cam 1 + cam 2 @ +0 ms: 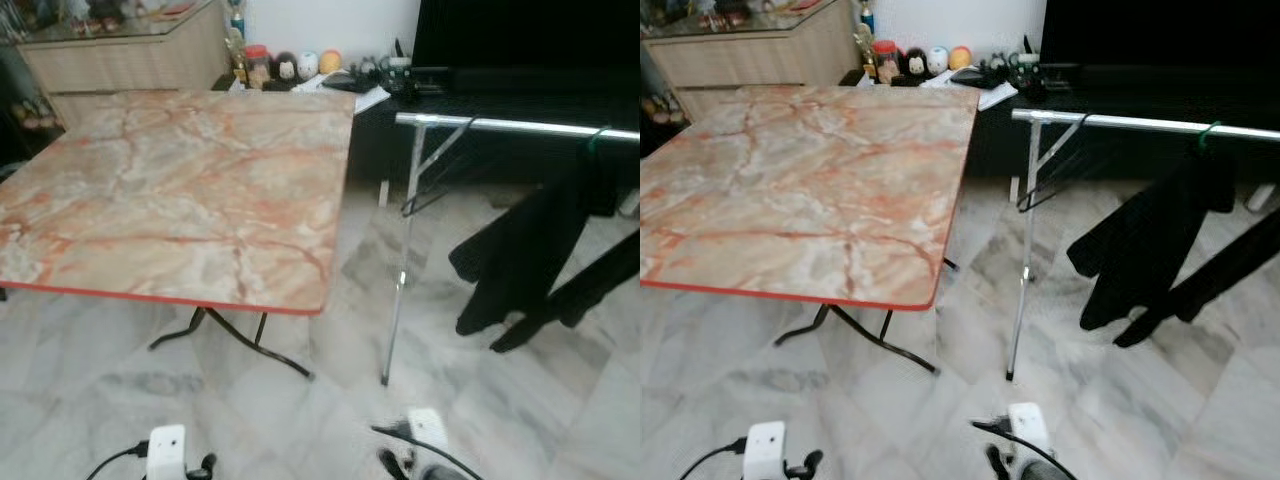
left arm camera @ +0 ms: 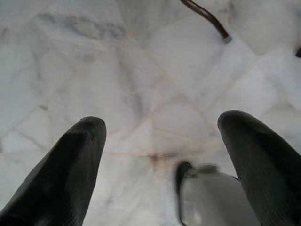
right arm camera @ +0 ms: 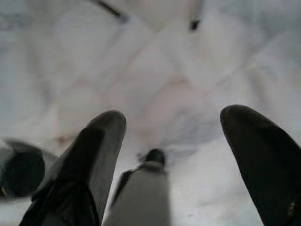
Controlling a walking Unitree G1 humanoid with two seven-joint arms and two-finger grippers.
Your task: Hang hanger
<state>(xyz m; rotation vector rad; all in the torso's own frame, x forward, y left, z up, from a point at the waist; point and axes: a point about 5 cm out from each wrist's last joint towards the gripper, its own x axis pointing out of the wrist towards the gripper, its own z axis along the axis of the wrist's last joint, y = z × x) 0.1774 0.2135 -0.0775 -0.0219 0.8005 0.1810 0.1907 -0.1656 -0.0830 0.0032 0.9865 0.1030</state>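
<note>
Hanger (image 1: 432,172): thin, dark wire, dangling empty and tilted from the silver rail (image 1: 520,126) of the clothes rack, close to its upright pole (image 1: 402,260). Further along the same rail a black garment (image 1: 530,255) droops from a green hook (image 1: 592,140). Beside the rack stands the marble-patterned table (image 1: 180,190) with its red edge. Both arms hang low over the pale marble floor (image 2: 141,70); the left gripper (image 2: 162,141) and right gripper (image 3: 171,136) each have fingers spread apart, holding nothing.
</note>
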